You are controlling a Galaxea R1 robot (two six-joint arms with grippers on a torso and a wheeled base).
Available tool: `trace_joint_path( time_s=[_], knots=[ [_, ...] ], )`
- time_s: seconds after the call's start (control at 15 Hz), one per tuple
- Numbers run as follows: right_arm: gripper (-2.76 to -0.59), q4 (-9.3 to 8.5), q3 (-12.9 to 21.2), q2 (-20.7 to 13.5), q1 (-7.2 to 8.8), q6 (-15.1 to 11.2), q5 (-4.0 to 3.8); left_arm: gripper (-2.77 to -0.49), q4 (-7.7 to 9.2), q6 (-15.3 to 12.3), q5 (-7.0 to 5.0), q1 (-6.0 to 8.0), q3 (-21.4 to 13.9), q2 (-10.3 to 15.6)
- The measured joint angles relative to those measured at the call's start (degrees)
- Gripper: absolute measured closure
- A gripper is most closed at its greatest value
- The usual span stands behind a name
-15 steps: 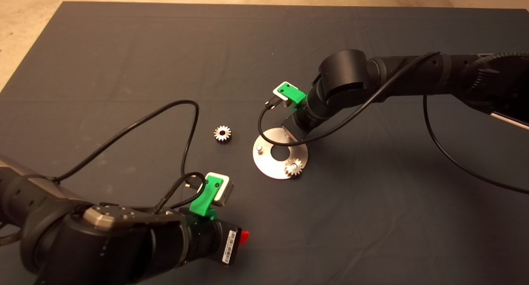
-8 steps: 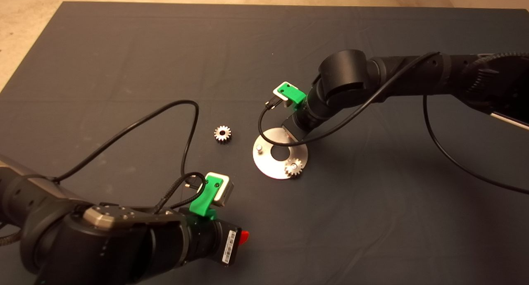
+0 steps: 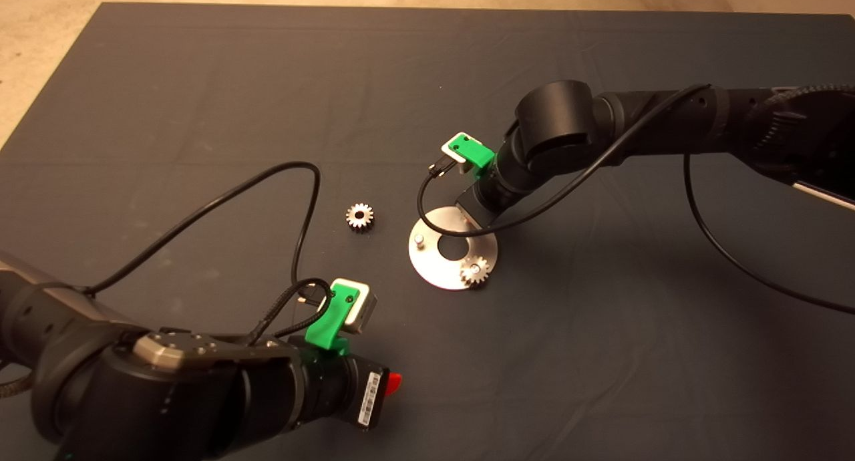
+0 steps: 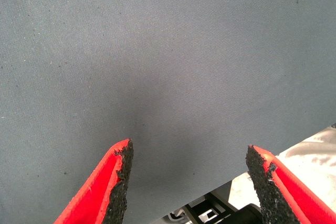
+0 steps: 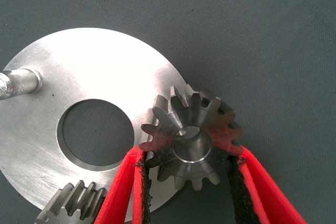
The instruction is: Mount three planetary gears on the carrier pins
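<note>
My right gripper [image 5: 189,182] pinches a steel planetary gear [image 5: 190,139] by its teeth over the carrier plate's rim; it looks rigid, slick, weighty. Left gripper [image 4: 186,169] waits spread.

No text, brand, number or sign can be read in any of the views. The only marking is a small white sticker with black barcode-like bars [image 3: 369,397] on the black wrist housing of the left arm, seen from the head camera; its bars and any characters on it are too small to make out.
</note>
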State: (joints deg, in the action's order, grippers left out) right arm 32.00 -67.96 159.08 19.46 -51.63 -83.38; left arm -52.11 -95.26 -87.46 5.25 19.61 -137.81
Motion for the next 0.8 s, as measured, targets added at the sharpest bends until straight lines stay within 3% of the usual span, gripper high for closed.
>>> trace_joint_path(
  time_s=[0.8],
  knots=[
    [-0.8,-0.41,0.0,0.0,-0.26,0.0,0.09,-1.49,-0.08,0.0,-0.02,0.0,0.0,0.5]
  ],
)
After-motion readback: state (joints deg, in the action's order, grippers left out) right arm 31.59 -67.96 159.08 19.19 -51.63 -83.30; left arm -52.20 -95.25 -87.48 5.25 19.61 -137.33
